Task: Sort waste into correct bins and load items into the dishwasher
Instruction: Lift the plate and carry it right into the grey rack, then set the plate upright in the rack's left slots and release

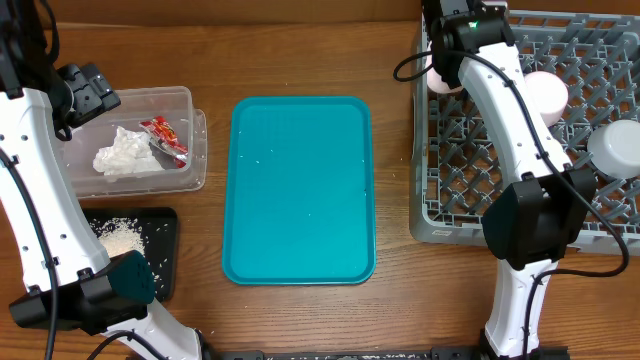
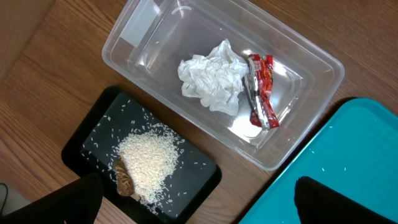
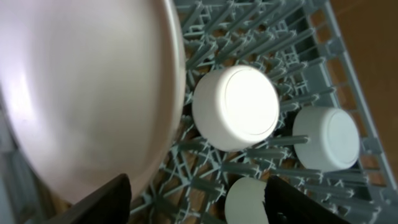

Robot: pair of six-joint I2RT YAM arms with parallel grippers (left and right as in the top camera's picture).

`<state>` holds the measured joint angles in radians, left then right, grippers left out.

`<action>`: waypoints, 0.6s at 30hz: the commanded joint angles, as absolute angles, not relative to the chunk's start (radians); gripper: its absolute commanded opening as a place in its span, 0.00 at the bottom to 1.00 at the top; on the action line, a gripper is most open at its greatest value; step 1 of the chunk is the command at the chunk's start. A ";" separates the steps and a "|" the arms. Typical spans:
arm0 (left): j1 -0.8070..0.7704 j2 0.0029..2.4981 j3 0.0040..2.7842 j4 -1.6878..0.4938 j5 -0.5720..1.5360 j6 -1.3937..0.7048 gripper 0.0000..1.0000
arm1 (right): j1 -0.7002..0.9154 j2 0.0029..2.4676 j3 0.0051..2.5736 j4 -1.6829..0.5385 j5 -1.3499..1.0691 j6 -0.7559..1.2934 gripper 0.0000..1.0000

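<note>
Pink saucer [image 3: 87, 93] 1 | bowl [image 3: 236, 109] 1 | cup [image 3: 328, 138] 3 | napkin [image 2: 211, 81] 1 | wrapper [image 2: 261, 90] 1

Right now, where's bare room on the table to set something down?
The teal tray is nearly bare. Wood strip between it and the dish rack is free. Crowded: clear tub, black tray, the rack's right side.

Pink saucer [image 3: 87, 93] blurred, cropped top and left, black tray [image 1: 165, 228] partly under left arm [image 1: 30, 200]
</note>
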<state>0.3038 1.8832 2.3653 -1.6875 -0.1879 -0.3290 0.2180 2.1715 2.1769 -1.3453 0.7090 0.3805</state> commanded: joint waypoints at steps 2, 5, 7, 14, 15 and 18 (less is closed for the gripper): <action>0.307 1.876 2.372 -1.689 -0.191 -0.310 1.00 | 0.224 2.081 2.313 -1.416 0.537 0.443 0.78; 0.307 1.876 2.372 -1.689 -0.191 -0.310 1.00 | 0.224 2.011 2.373 -1.475 0.428 0.450 0.79; 0.307 1.876 2.372 -1.689 -0.190 -0.310 1.00 | 0.224 1.947 2.386 -1.507 0.347 0.460 0.81; 0.307 1.876 2.372 -1.689 -0.190 -0.310 1.00 | 0.238 1.738 2.386 -1.654 0.057 0.476 0.84; 0.307 1.876 2.372 -1.689 -0.190 -0.310 1.00 | 0.249 1.712 2.386 -1.682 0.037 0.476 0.84; 0.307 1.876 2.372 -1.689 -0.190 -0.310 1.00 | 0.306 1.640 2.363 -1.694 0.022 0.466 0.85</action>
<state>0.3035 1.8832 2.3653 -1.6875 -0.1875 -0.3290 0.2516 1.6882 2.3734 -1.6951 0.1234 0.4675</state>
